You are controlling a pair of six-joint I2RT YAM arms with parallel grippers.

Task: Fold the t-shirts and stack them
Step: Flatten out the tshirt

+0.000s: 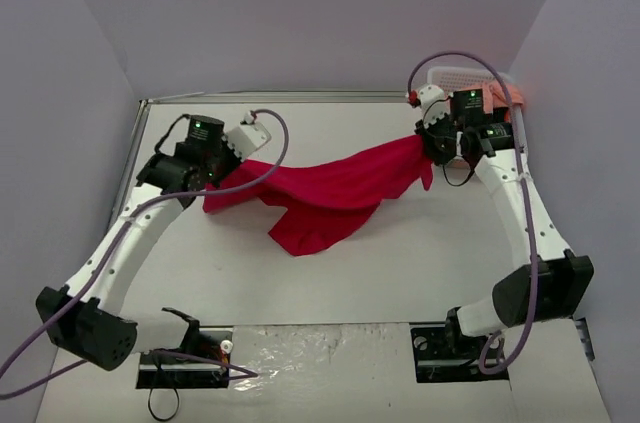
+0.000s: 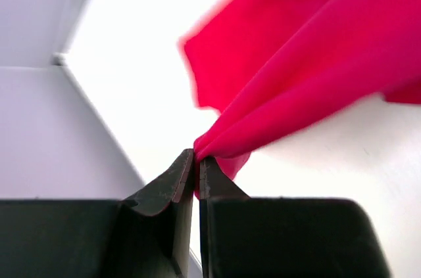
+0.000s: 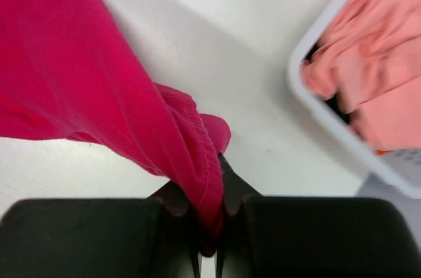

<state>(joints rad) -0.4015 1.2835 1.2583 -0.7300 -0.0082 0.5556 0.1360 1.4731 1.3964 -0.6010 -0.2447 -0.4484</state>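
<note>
— White tabletop (image 1: 400, 263), pale walls on three sides. Where has the crimson t-shirt (image 1: 330, 193) got to?

— It's strung across the middle, between the two arms. Its long axis runs left to right, and the right end sits a little farther back than the left.

— Lying flat?

— No. Both ends are bunched and lifted. The middle sags, and a broad flap points toward the near side and seems to rest on the surface.

— What about the left end effector (image 2: 197, 156)?

— Its jaws are pinched together on a gathered corner at the shirt's left end. The cloth fans away from the tips.

— And the right end effector (image 3: 207, 192)?

— Much the same, clamped tight on a thick twist of red cloth at the right end.

— The salmon t-shirt (image 3: 375, 74)?

— Crumpled inside the white lattice basket (image 3: 297, 87) in the far right corner, just beyond the right arm and apart from the red one.
</note>
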